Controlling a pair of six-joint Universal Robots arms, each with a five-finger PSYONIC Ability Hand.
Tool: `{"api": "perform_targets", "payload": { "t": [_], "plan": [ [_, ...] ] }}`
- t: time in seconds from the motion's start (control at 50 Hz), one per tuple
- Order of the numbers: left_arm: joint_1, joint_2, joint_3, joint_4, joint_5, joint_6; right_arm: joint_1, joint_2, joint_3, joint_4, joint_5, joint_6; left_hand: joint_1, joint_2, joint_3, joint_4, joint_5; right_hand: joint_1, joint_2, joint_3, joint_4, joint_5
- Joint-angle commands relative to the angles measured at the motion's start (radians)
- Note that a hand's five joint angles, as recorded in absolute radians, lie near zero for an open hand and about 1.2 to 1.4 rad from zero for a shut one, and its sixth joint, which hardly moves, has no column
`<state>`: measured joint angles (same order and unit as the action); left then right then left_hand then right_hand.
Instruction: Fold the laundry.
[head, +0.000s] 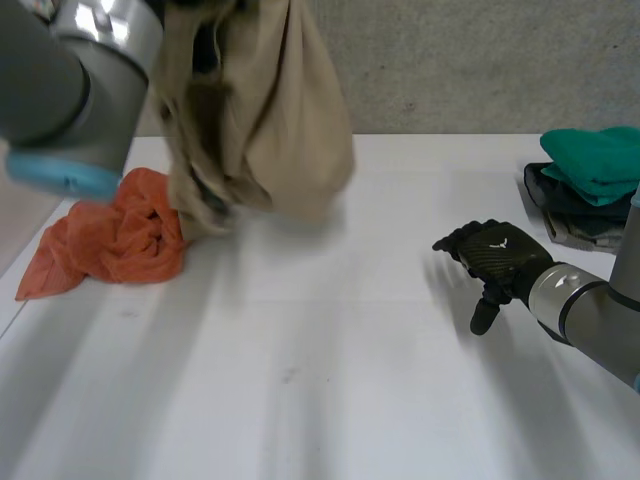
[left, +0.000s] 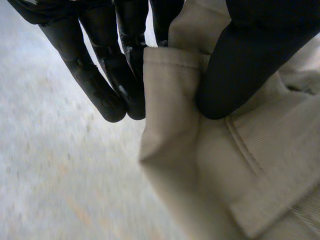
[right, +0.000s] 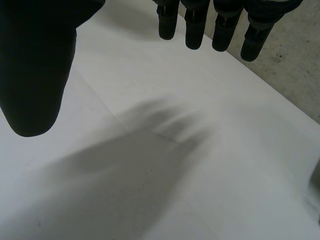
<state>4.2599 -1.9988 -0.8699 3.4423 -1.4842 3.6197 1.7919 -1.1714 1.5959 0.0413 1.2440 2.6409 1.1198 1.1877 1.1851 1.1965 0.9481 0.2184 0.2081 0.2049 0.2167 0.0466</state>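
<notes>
Left wrist view: beige fabric garment (left: 190, 165) pinched at its hem between fingers and thumb of left hand (left: 110, 75). Head view: garment hanging bunched at 11 o'clock; crumpled orange cloth (head: 110, 240) at 9 on white table (head: 330, 400); folded green cloth (head: 595, 160) atop dark folded pile (head: 560, 215) at 2; right hand (head: 495, 262) spread, empty, at 3.

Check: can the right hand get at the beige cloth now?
Likely yes: the right hand is open, with only bare table between it and the beige cloth the left hand pinches.
</notes>
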Motion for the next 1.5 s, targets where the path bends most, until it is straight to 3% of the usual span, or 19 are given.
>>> {"api": "perform_targets", "payload": {
  "t": [0.02,0.1,0.22,0.24,0.26,0.28,0.34,0.38,0.54,0.64,0.72,0.94,1.14,1.2,1.24,1.26,1.34,1.44,1.5],
  "plan": [
    [-0.049,-0.184,0.282,-0.109,0.200,-0.117,-0.017,0.001,-0.002,-0.001,0.000,0.002,0.277,0.209,0.211,0.200,0.274,-0.044,-0.034,-0.030,-0.042,-0.047],
    [-0.092,-0.271,0.318,-0.153,0.313,-0.170,-0.039,0.007,-0.010,-0.006,0.000,0.013,0.277,0.209,0.211,0.200,0.274,-0.044,-0.034,-0.030,-0.042,-0.047],
    [-0.181,-0.409,0.338,-0.222,0.390,-0.249,-0.068,0.022,-0.033,-0.008,0.008,0.031,0.271,0.203,0.206,0.194,0.268,-0.044,-0.034,-0.030,-0.042,-0.047],
    [-0.193,-0.428,0.341,-0.235,0.393,-0.254,-0.071,0.024,-0.036,-0.008,0.012,0.033,0.126,0.058,0.060,0.049,0.123,-0.044,-0.034,-0.030,-0.042,-0.047],
    [-0.218,-0.466,0.348,-0.258,0.392,-0.251,-0.077,0.028,-0.045,-0.008,0.023,0.039,-0.289,-0.356,-0.354,-0.365,-0.291,-0.044,-0.034,-0.030,-0.042,-0.047],
    [-0.230,-0.483,0.353,-0.270,0.390,-0.250,-0.081,0.030,-0.048,-0.008,0.029,0.042,-0.487,-0.555,-0.553,-0.564,-0.490,-0.044,-0.034,-0.030,-0.042,-0.047],
    [-0.267,-0.520,0.367,-0.330,0.375,-0.230,-0.094,0.035,-0.062,-0.006,0.058,0.056,-0.852,-0.920,-0.918,-0.929,-0.855,-0.044,-0.034,-0.030,-0.042,-0.047],
    [-0.275,-0.512,0.362,-0.362,0.366,-0.214,-0.097,0.033,-0.067,-0.006,0.074,0.065,-0.945,-1.013,-1.011,-1.022,-0.948,-0.044,-0.034,-0.030,-0.042,-0.047],
    [-0.230,-0.342,0.258,-0.434,0.283,-0.133,-0.101,-0.004,-0.074,0.003,0.114,0.123,-0.945,-1.013,-1.011,-1.022,-0.948,-0.044,-0.034,-0.030,-0.042,-0.047],
    [-0.140,-0.223,0.154,-0.428,0.185,-0.105,-0.077,-0.071,-0.070,0.044,0.113,0.142,-0.945,-1.013,-1.011,-1.022,-0.948,-0.044,-0.034,-0.030,-0.042,-0.047],
    [-0.055,-0.221,0.123,-0.434,0.200,-0.064,-0.048,-0.114,-0.051,0.107,0.132,0.120,-0.945,-1.013,-1.011,-1.022,-0.948,-0.044,-0.034,-0.030,-0.042,-0.047],
    [0.093,-0.496,0.290,-0.572,0.269,0.186,0.087,-0.159,0.102,0.050,0.232,0.172,-0.945,-1.013,-1.011,-1.022,-0.948,-0.044,-0.034,-0.030,-0.042,-0.047],
    [0.069,-0.744,0.523,-0.621,0.255,0.324,0.213,-0.028,0.157,-0.231,0.359,0.228,-0.945,-1.013,-1.011,-1.022,-0.948,-0.021,-0.010,-0.007,-0.019,-0.023],
    [0.052,-0.785,0.563,-0.623,0.252,0.369,0.225,0.004,0.153,-0.290,0.408,0.208,-0.945,-1.013,-1.011,-1.022,-0.948,0.293,0.303,0.306,0.294,0.290],
    [0.046,-0.796,0.572,-0.621,0.248,0.387,0.225,0.018,0.150,-0.310,0.416,0.194,-0.796,-0.864,-0.861,-0.873,-0.799,0.527,0.538,0.541,0.529,0.525],
    [0.038,-0.807,0.580,-0.618,0.239,0.407,0.224,0.030,0.142,-0.320,0.413,0.182,-0.516,-0.584,-0.581,-0.593,-0.519,0.790,0.801,0.804,0.792,0.788],
    [0.029,-0.810,0.577,-0.583,0.185,0.450,0.212,0.067,0.115,-0.325,0.385,0.169,0.274,0.206,0.208,0.197,0.271,1.177,1.187,1.190,1.179,1.174],
    [0.018,-0.733,0.539,-0.561,0.082,0.448,0.190,0.078,0.049,-0.308,0.351,0.159,0.277,0.209,0.211,0.200,0.274,1.178,1.188,1.191,1.180,1.175],
    [-0.001,-0.619,0.456,-0.580,0.038,0.372,0.164,0.082,-0.061,-0.326,0.339,0.125,0.277,0.209,0.211,0.200,0.274,1.178,1.188,1.191,1.180,1.175]
  ]
}}
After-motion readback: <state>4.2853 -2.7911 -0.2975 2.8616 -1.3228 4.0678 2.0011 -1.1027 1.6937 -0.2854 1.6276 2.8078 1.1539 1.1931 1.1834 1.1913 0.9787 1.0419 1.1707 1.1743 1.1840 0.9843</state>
